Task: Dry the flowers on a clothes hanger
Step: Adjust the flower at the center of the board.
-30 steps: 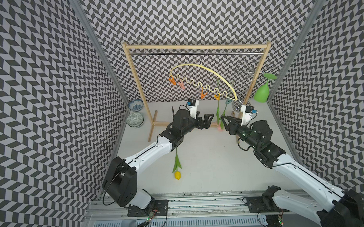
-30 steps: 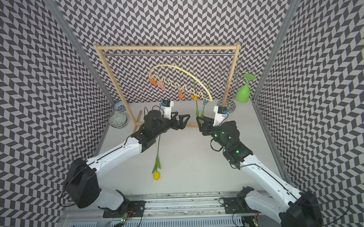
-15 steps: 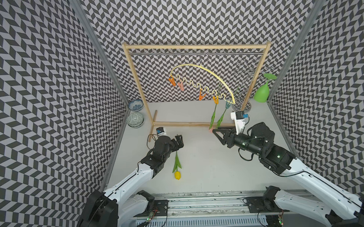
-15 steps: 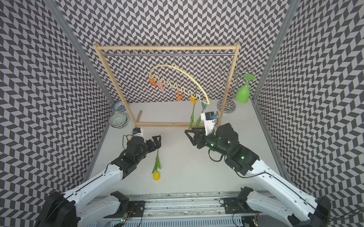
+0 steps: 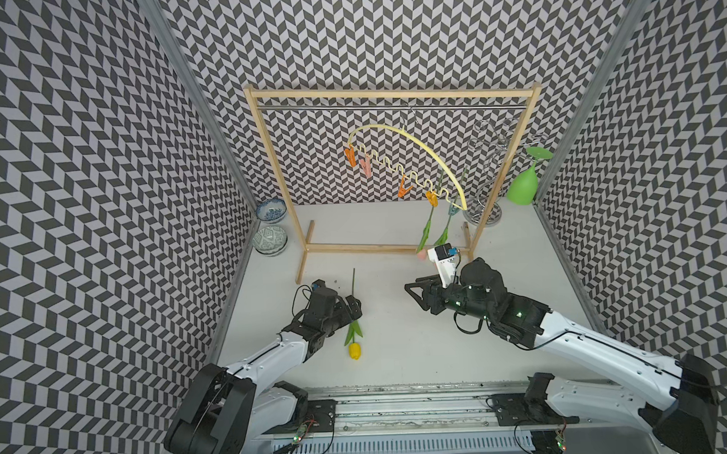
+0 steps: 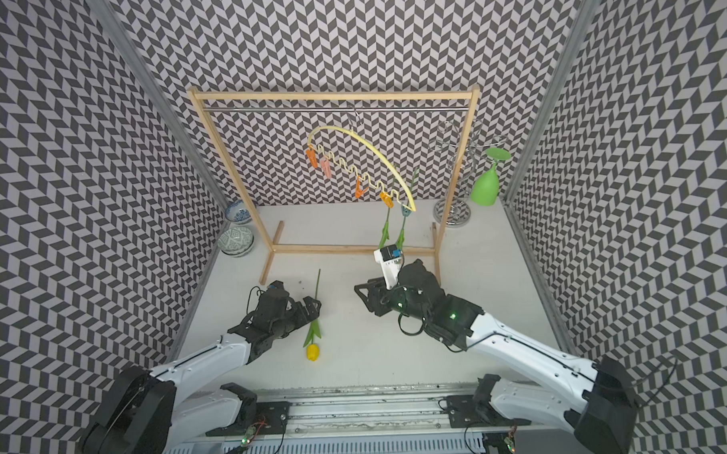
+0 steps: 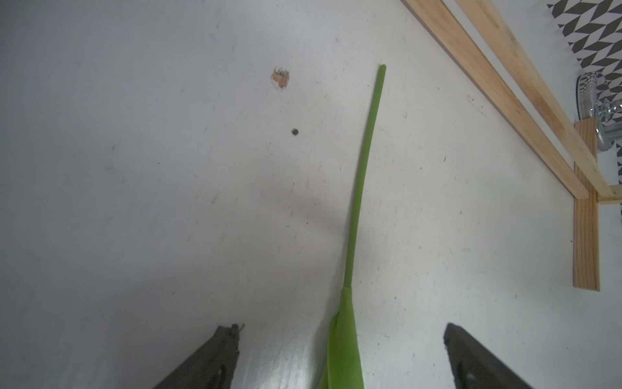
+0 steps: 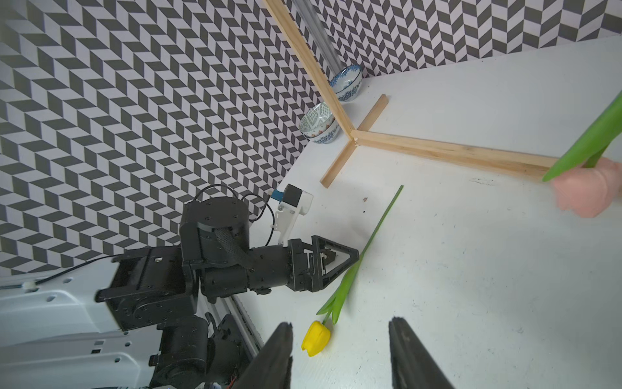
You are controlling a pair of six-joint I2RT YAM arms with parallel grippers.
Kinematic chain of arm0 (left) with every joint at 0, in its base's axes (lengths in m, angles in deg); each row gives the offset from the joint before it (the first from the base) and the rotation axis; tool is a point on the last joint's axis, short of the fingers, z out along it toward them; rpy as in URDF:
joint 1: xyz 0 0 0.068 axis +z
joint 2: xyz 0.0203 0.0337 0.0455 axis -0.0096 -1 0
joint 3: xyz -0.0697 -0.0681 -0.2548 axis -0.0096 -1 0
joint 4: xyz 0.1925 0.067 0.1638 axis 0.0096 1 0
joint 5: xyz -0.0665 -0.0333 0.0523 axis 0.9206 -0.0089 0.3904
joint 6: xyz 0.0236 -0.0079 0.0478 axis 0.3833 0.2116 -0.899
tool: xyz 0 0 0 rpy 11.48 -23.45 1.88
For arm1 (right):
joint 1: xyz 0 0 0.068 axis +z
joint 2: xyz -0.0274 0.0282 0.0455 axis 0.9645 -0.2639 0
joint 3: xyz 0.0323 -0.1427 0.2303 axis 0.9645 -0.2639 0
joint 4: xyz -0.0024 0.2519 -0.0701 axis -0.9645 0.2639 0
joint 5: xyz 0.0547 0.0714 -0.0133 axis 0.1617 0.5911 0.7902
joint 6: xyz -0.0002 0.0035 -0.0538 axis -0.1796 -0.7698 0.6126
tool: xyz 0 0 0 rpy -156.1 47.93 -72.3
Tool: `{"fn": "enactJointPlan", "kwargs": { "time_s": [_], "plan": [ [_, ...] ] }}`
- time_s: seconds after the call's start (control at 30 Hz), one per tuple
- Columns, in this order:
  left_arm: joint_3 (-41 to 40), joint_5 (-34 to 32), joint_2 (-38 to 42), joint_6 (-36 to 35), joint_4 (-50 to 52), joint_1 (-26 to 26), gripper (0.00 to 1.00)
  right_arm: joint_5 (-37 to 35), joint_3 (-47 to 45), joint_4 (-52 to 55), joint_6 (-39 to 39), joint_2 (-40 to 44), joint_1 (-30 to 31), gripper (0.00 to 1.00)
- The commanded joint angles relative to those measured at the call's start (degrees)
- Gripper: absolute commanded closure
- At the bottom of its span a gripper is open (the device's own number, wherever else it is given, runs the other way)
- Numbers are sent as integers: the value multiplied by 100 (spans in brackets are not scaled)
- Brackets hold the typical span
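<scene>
The yellow tulip (image 5: 353, 329) lay flat on the bench, in the left half toward the front edge. Its bloom pointed at the front edge and its bare stem tip at the foot of the wooden rack (image 5: 270, 177). The left claw (image 5: 355, 310) hung low over it, fully released. In the left wrist view its jaws stood on either side of the spot where the thin stem widens into the leaf. The right claw (image 5: 412, 295) hovered over the middle of the bench, jaws part open with nothing between them.

Two pink tulips (image 5: 423, 236) already hung heads down from pins at the lower right end of the clothes hanger (image 5: 385, 126), which hung from the rack's rail.

The flower looked very light, so weight should be no concern. The stem was thin, smooth and slightly bowed, and would probably flex and roll or slip in a loose pinch. The leaf and bloom looked soft and easily creased. The sensible hold was therefore on the bare stem just above the leaf, squarely across it and closed firmly. That would leave the long free end clear to feed into a pin. A grip lower down risked crushing the leaf, and the bloom's weight could make the flower swing once lifted.
</scene>
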Motion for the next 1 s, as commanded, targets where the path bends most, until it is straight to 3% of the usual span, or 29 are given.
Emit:
{"fn": "enactJointPlan", "kwargs": {
  "time_s": [0.0,0.33,0.5,0.63,0.73,0.8,0.97],
  "plan": [
    [-234,408,57,180,622,-146,0,32,24,-582,-7,-112,42,52],
    [-847,1460,84,1858,-838,-1555,0,-62,-54,-689,-48,-367,42,52],
    [-706,1361,298,2321,-988,-1891,0,-249,-13,-497,-132,-564,37,52],
    [-377,796,797,2066,-172,-1886,0,-356,95,-273,-150,-809,45,52],
    [84,-38,1203,1579,744,-1732,0,-530,410,195,-205,-1182,193,53],
    [366,-349,1395,1193,1055,-1369,0,-830,738,571,-220,-1570,455,53],
    [573,-95,1295,656,587,141,0,-1417,1332,971,-525,-2512,985,54]
  ]
}}
